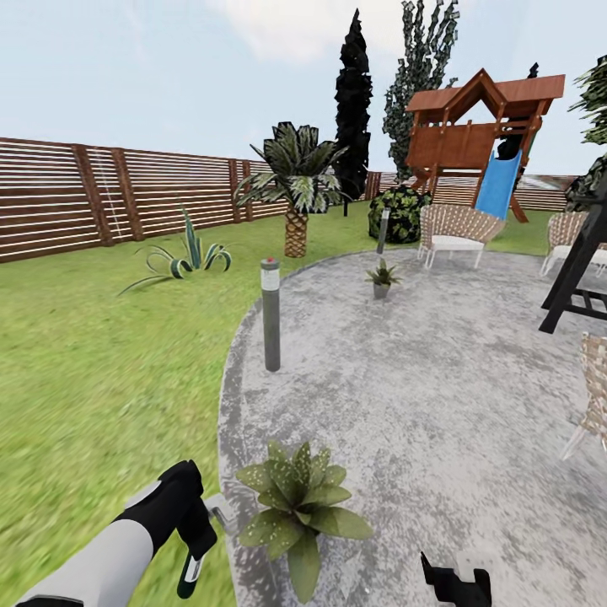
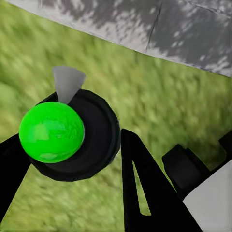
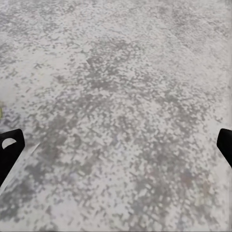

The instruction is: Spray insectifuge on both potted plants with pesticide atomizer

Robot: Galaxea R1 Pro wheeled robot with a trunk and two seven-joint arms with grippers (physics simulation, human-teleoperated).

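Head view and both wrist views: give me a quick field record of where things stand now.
left tool: shut on the pesticide atomizer, over the lawn beside the patio edge
right tool: open, over bare patio
near potted plant: on the patio edge, just right of the left tool
far potted plant: farther back on the patio
bollard light: upright between them

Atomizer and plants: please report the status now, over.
Left gripper shut on atomizer, over grass beside near potted plant. Right gripper open, empty, above patio. Far potted plant across patio; lamp post at patio's edge.
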